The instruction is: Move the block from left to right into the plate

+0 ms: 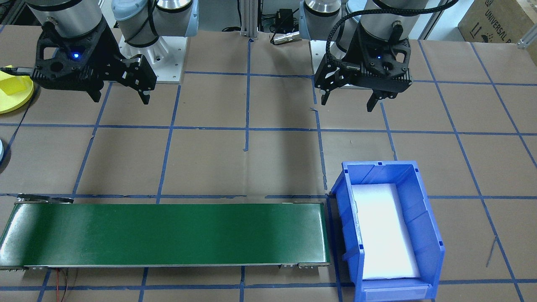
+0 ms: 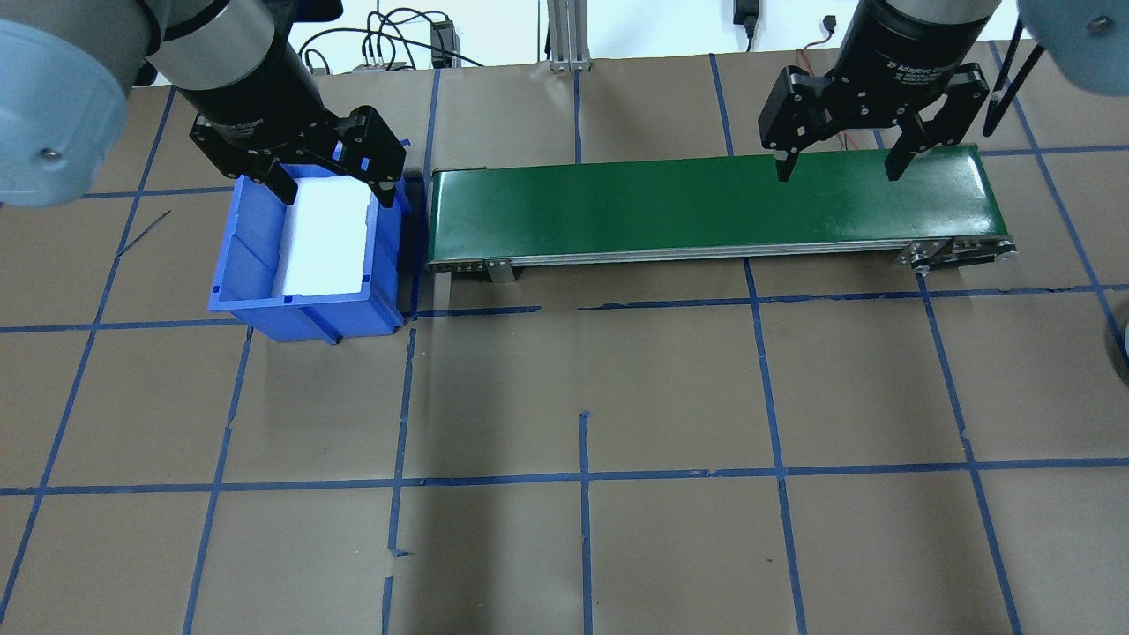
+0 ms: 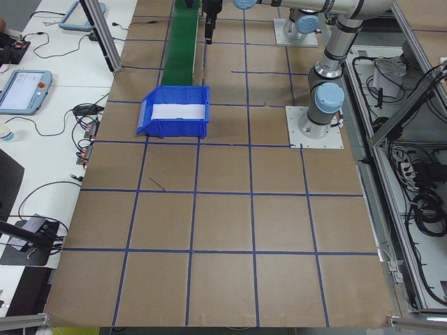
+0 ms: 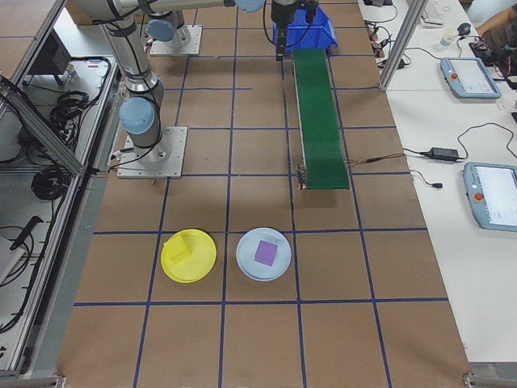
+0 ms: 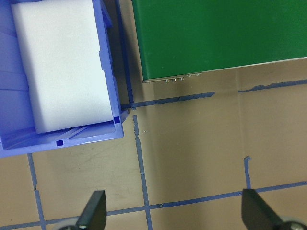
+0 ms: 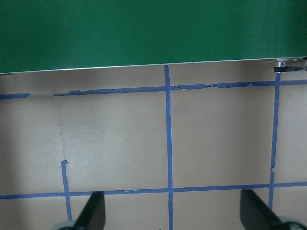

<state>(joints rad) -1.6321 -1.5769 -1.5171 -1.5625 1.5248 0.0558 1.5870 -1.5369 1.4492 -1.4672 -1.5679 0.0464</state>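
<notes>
The yellow plate (image 4: 202, 267) lies on the table beyond the conveyor's end on my right, and its edge shows at the left border of the front view (image 1: 12, 105). A yellow block (image 4: 179, 249) rests inside it. My right gripper (image 2: 839, 172) hangs open and empty over the bare table beside the green conveyor belt (image 2: 706, 203), apart from the plate. My left gripper (image 2: 338, 196) hangs open and empty over the bare table near the blue bin (image 2: 256, 238). In the wrist views, both the left gripper (image 5: 173, 213) and the right gripper (image 6: 172, 213) have spread fingers with nothing between them.
The blue bin (image 1: 423, 218) holds a white foam pad (image 1: 384, 230) and stands at the belt's left end. A light blue plate (image 4: 279, 267) with a purple block (image 4: 266, 252) lies beside the yellow plate. Operators' tables with tablets flank the far side.
</notes>
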